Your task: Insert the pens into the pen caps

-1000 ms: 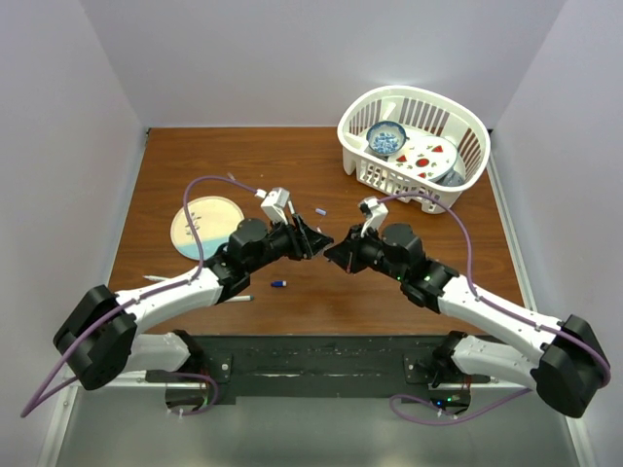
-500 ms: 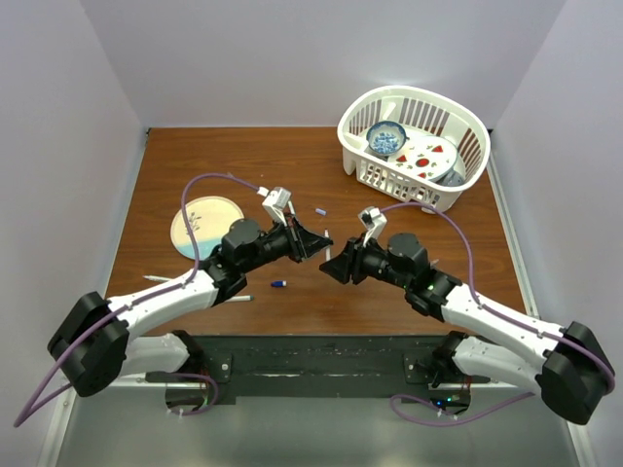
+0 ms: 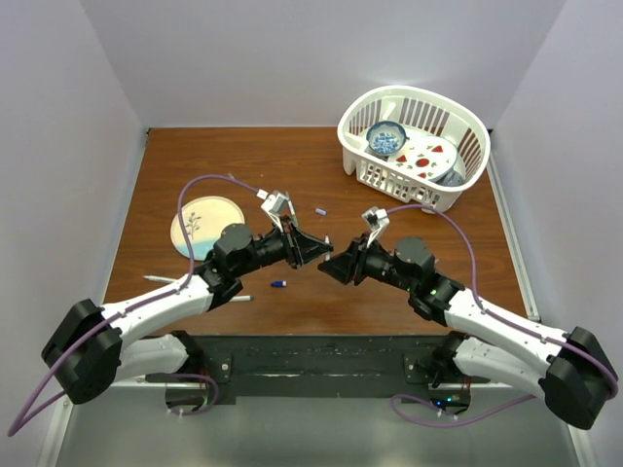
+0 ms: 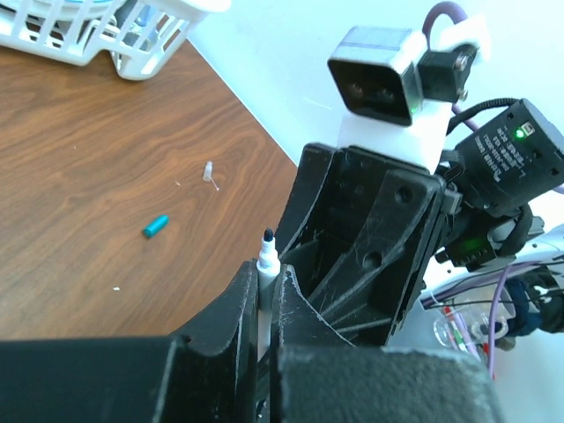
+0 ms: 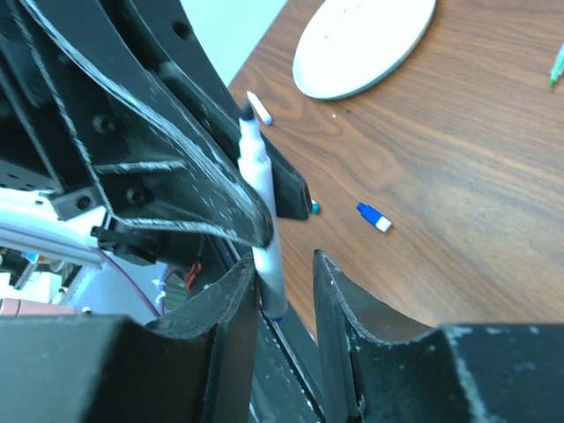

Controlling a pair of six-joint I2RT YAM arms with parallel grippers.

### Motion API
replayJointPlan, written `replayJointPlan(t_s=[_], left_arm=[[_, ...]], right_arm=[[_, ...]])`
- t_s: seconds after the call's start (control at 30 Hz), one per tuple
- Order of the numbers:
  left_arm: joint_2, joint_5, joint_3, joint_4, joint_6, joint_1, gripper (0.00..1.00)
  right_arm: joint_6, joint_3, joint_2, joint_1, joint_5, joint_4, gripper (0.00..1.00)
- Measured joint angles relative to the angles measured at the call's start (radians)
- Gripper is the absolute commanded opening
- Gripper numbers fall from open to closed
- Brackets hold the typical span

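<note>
My left gripper is shut on a white pen whose dark tip sticks out past the fingers. My right gripper faces it, tip to tip, above the middle of the table. In the right wrist view the same pen runs down between the right jaws. It rests against one finger, with a gap to the other. A blue cap, a lavender cap, a teal cap and a pale cap lie loose on the table.
A round plate lies at the left. A white basket holding dishes stands at the back right. Two more pens lie near the left arm, and another pen lies near the plate.
Both grippers have come up slightly and closer to the near edge. The right gripper has opened a little and still faces the left one, with the pen between the right jaws.
</note>
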Motion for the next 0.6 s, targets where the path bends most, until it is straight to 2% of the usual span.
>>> replayJointPlan(t_s=[0.07, 0.1, 0.13, 0.2, 0.23, 0.3, 0.33, 0.43, 0.6], left_arm=[[-0.001, 0.006, -0.008, 0.007, -0.005, 0.000, 0.00], [-0.001, 0.008, -0.011, 0.009, -0.006, 0.000, 0.00], [-0.001, 0.010, -0.014, 0.013, -0.009, 0.000, 0.07], [-0.002, 0.015, -0.019, 0.021, -0.022, 0.000, 0.35], [-0.002, 0.016, -0.020, 0.021, -0.023, 0.000, 0.61], [-0.007, 0.012, -0.015, -0.013, -0.002, 0.000, 0.78], [-0.011, 0.001, -0.003, -0.055, 0.007, 0.000, 0.98], [-0.013, -0.059, 0.106, -0.260, 0.080, 0.000, 1.00], [-0.015, -0.200, 0.352, -0.568, 0.276, 0.001, 0.95]], right_arm=[[0.004, -0.002, 0.000, 0.000, -0.002, 0.020, 0.15], [0.007, -0.004, -0.001, 0.000, -0.004, 0.032, 0.03], [0.009, -0.009, -0.003, 0.001, -0.010, 0.044, 0.00], [0.004, -0.017, -0.010, 0.004, -0.017, 0.056, 0.00], [0.004, -0.021, -0.013, 0.004, -0.020, 0.058, 0.00], [0.007, -0.028, -0.021, 0.003, -0.022, 0.060, 0.00], [0.007, -0.034, -0.033, 0.003, -0.020, 0.054, 0.00], [0.005, -0.050, -0.092, 0.003, 0.003, 0.018, 0.00], [-0.009, -0.060, -0.232, 0.003, 0.053, -0.064, 0.00]])
